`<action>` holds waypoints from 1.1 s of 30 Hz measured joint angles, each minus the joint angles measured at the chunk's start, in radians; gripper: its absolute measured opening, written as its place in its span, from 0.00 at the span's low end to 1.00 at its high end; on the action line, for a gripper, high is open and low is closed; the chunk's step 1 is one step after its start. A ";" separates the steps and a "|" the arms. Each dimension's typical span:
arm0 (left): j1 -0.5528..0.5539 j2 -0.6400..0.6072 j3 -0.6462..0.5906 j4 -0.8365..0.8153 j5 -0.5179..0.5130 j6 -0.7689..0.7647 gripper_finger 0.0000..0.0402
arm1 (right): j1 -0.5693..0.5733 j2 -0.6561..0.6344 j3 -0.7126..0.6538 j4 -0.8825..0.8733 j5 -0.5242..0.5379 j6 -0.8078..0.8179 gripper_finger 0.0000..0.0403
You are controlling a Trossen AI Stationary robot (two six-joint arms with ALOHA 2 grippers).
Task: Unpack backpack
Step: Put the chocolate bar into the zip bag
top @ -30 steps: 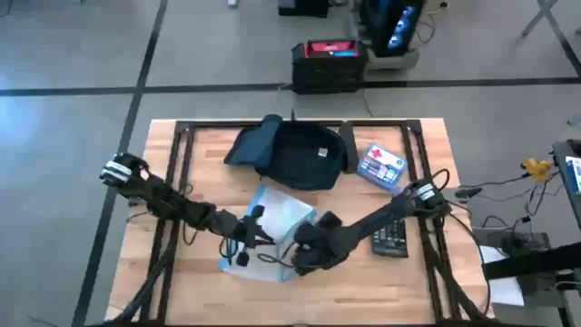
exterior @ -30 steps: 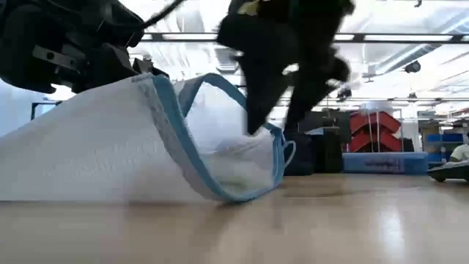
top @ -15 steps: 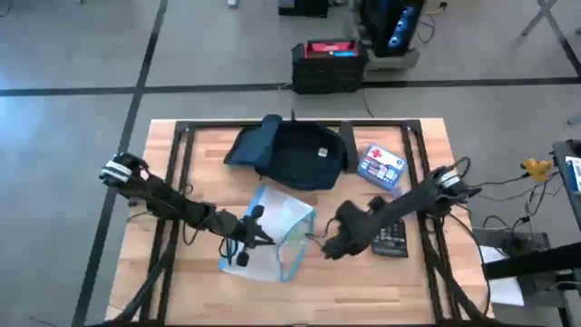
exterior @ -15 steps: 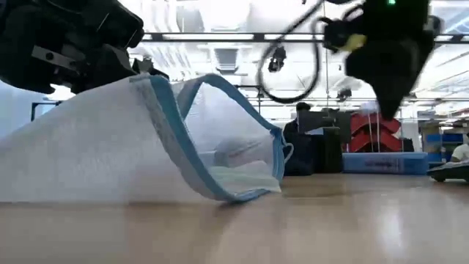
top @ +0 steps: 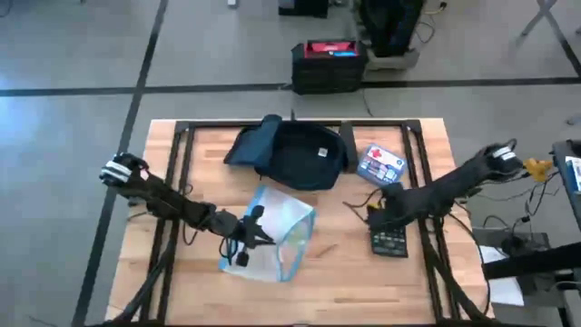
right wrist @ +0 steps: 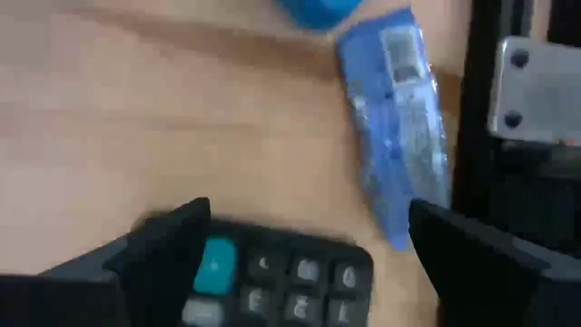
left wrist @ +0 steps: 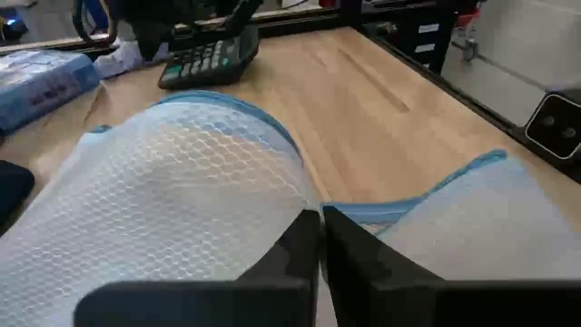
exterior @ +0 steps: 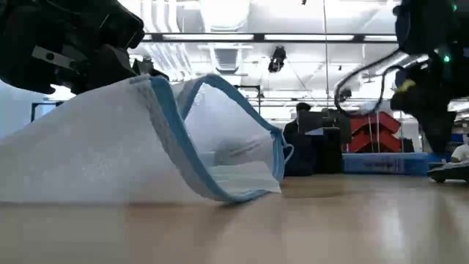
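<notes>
At the tabletop's near middle: my left gripper (top: 247, 238) sits on the mesh pouch (top: 277, 232), its fingers (left wrist: 300, 250) clenched together on the pouch's blue-trimmed edge.
Left hold: the pouch wall is lifted off the wood by this pinch; in the low view the mouth stands open toward the right side.
Right gripper (top: 377, 216): it hovers just above the calculator (top: 388, 242), fingers (right wrist: 172, 241) spread wide, with nothing between them.
Right wrist view: the calculator keys lie directly ahead, with a small blue plastic packet beyond them.
Backpack (top: 295, 154): it lies at the far middle of the tabletop, flat and slack, flap thrown to its left, logo patch facing up.
Backpack long axis: it runs roughly left to right across the tabletop.
Bearing from the fingers: the backpack lies farther back than both grippers, beyond the pouch from my left and back-left of my right.
Nearer arm: I judge the two about equally near; my right is free, so it is the one available, whereas my left is committed to the pouch.
Items already out: pouch, calculator, packet and box are on the wood, apart from the backpack.
Hidden: the backpack's interior cannot be seen, so I cannot tell whether anything remains inside.
</notes>
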 joint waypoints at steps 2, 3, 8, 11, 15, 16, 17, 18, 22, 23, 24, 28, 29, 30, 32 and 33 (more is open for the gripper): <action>0.000 0.000 0.000 0.001 0.000 0.000 0.00 | -0.008 0.004 0.000 -0.005 0.033 0.014 0.89; 0.000 0.000 0.000 -0.001 0.000 -0.002 0.00 | -0.015 0.010 -0.002 -0.002 0.040 0.032 0.89; 0.000 0.000 0.000 -0.001 0.000 -0.003 0.00 | -0.044 0.060 -0.007 0.006 0.041 0.028 0.89; 0.000 0.000 0.000 -0.001 0.000 -0.003 0.00 | -0.089 0.083 -0.005 0.032 -0.036 -0.169 0.89; 0.000 0.000 0.000 -0.001 0.000 -0.003 0.00 | -0.172 0.090 -0.002 0.019 -0.151 -0.378 0.88; 0.000 0.000 0.000 -0.002 0.000 -0.003 0.00 | -0.193 0.089 -0.002 0.012 -0.159 -0.397 0.87; 0.000 0.000 -0.001 -0.002 0.000 -0.002 0.00 | -0.214 0.088 -0.001 0.000 -0.160 -0.415 0.85; 0.000 0.000 -0.001 -0.001 0.000 -0.003 0.00 | -0.237 0.087 -0.001 -0.003 -0.162 -0.428 0.83; 0.000 0.000 -0.001 0.000 0.000 -0.002 0.00 | -0.319 0.088 0.001 -0.008 -0.169 -0.510 0.68; 0.000 0.000 -0.001 0.000 0.000 -0.002 0.00 | -0.339 0.087 0.002 -0.012 -0.168 -0.553 0.63; 0.000 0.000 -0.001 0.000 0.000 -0.001 0.00 | -0.358 0.087 0.003 -0.014 -0.168 -0.599 0.58; 0.000 0.000 -0.002 -0.001 0.000 0.000 0.00 | -0.435 0.087 0.006 -0.068 -0.163 -0.751 0.36; 0.000 0.000 -0.002 -0.001 0.000 0.000 0.00 | -0.456 0.087 0.006 -0.085 -0.163 -0.780 0.30; 0.000 0.000 -0.002 -0.001 0.000 0.001 0.00 | -0.475 0.087 0.006 -0.085 -0.164 -0.813 0.25; 0.000 0.000 -0.002 -0.001 0.000 0.000 0.00 | -0.504 0.087 0.006 -0.102 -0.160 -0.854 0.13; 0.000 0.000 -0.002 -0.001 0.000 0.001 0.00 | -0.517 0.089 0.005 -0.115 -0.157 -0.866 0.07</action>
